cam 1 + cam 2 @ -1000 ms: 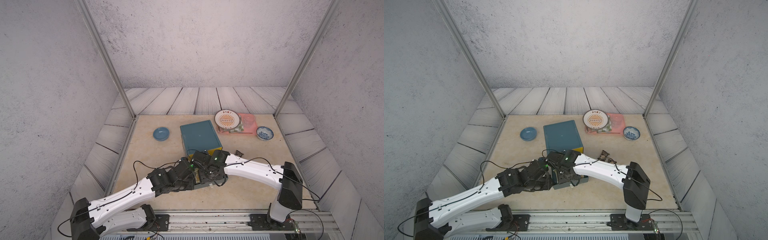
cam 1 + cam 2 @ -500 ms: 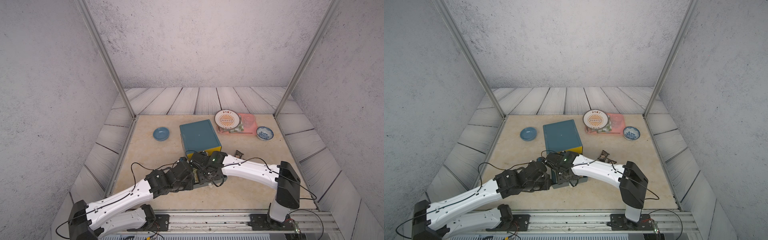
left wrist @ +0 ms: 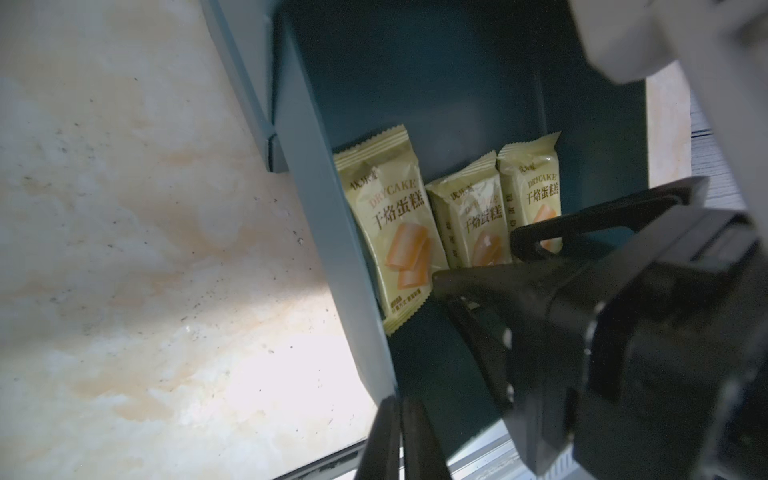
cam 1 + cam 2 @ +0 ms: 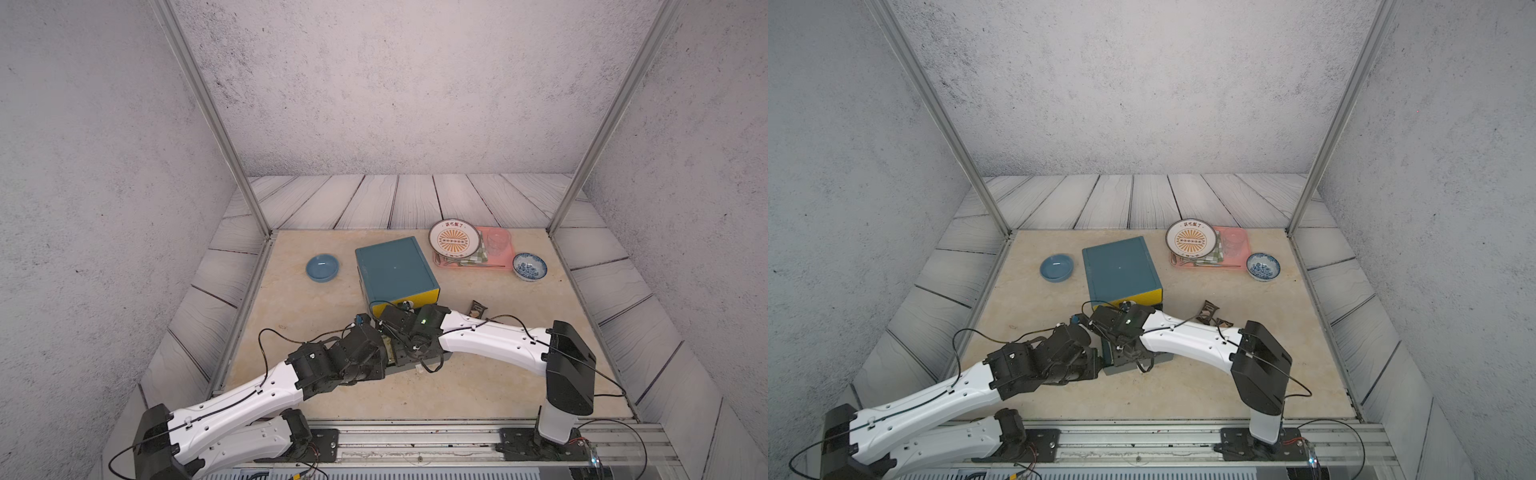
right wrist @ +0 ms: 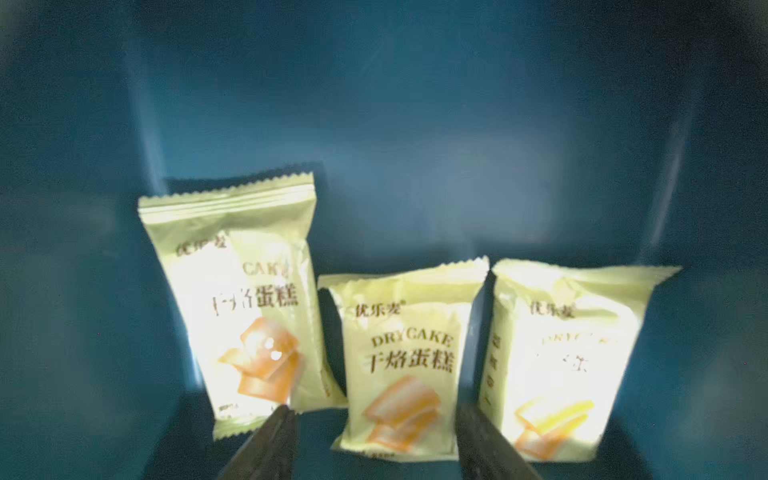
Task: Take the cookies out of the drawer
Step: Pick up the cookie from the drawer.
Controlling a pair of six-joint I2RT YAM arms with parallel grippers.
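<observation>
Three pale yellow crimped cookie packets (image 5: 405, 365) lie side by side in the open teal metal drawer (image 5: 415, 124). The right gripper (image 5: 376, 411) stands open, its jaws either side of the middle packet. It should lower squarely, then pinch across the packet's width. The left gripper (image 3: 400, 401) is closed at the drawer's front edge; whether it grips anything I cannot tell. A second ago its jaws stood slightly apart, and the right wrist has since edged sideways.
</observation>
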